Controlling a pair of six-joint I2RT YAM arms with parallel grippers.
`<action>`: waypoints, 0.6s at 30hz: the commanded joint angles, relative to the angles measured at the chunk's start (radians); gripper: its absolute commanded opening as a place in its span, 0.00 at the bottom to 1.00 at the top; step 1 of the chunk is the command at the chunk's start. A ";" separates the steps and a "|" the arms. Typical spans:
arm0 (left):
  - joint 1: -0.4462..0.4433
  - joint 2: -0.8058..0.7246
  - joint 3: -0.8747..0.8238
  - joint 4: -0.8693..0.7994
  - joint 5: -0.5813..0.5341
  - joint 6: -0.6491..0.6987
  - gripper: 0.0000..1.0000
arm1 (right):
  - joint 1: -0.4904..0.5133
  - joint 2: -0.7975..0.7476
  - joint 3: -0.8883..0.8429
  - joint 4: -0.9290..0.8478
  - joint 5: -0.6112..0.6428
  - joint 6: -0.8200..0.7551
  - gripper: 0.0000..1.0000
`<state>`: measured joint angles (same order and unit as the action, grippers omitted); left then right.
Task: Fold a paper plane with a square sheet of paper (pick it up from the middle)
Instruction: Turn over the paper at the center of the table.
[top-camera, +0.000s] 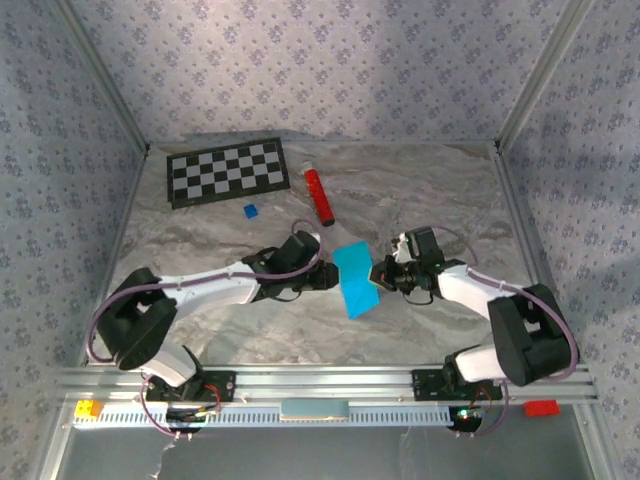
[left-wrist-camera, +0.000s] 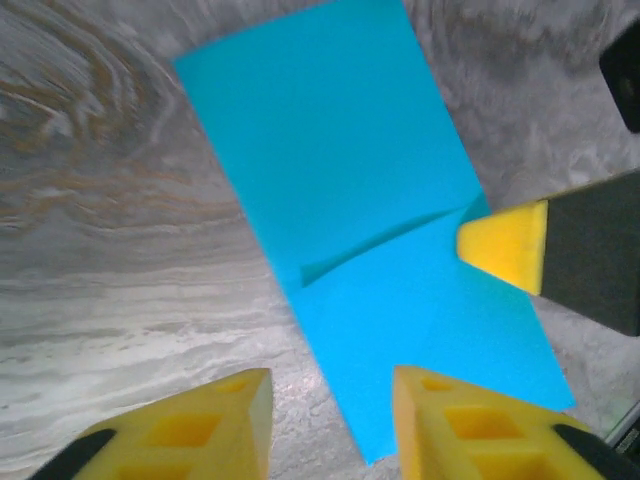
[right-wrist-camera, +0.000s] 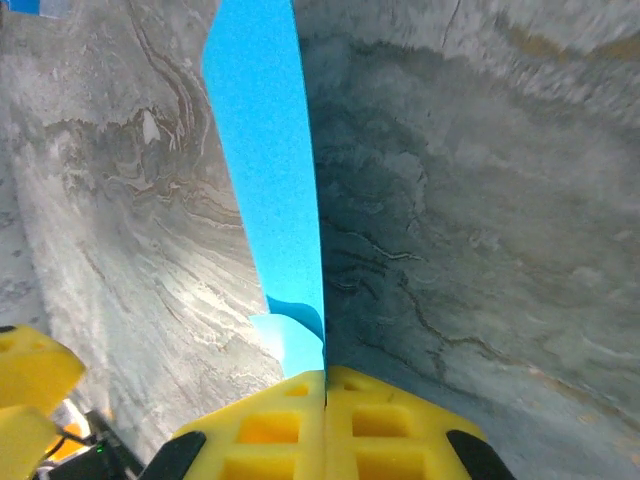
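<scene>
The square sheet of paper (top-camera: 355, 278), bright cyan, is held up above mid-table as a long strip with a raised crease across it (left-wrist-camera: 370, 230). My right gripper (right-wrist-camera: 325, 385) is shut on the strip's right edge, and the paper (right-wrist-camera: 265, 180) runs edge-on away from its fingers. One of those yellow fingertips (left-wrist-camera: 505, 245) meets the paper at the crease. My left gripper (left-wrist-camera: 330, 420) hovers open over the strip's near corner, nothing pinched between its fingers (left-wrist-camera: 200, 425). From above, the left gripper (top-camera: 330, 272) and right gripper (top-camera: 378, 272) flank the paper. A paper plane is out of view.
A checkerboard (top-camera: 227, 171) lies at the back left. A red cylinder (top-camera: 318, 195) and a tiny dark-blue block (top-camera: 250, 211) lie behind the paper. On the front rail sit a yellow block (top-camera: 88, 408) and a red block (top-camera: 541, 407). Patterned walls enclose the table.
</scene>
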<state>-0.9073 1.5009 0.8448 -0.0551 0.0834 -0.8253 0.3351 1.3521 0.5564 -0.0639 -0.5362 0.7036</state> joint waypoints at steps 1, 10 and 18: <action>0.015 -0.057 -0.026 -0.036 -0.070 0.026 0.39 | 0.002 -0.066 0.057 -0.191 0.099 -0.110 0.03; 0.021 -0.139 -0.069 -0.020 -0.126 0.036 0.43 | 0.081 -0.246 0.176 -0.448 0.354 -0.224 0.03; 0.036 -0.200 -0.110 -0.020 -0.148 0.024 0.45 | 0.182 -0.311 0.229 -0.569 0.571 -0.247 0.03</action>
<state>-0.8776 1.3502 0.7506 -0.0814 -0.0322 -0.8013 0.4953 1.0477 0.7433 -0.5156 -0.0944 0.4919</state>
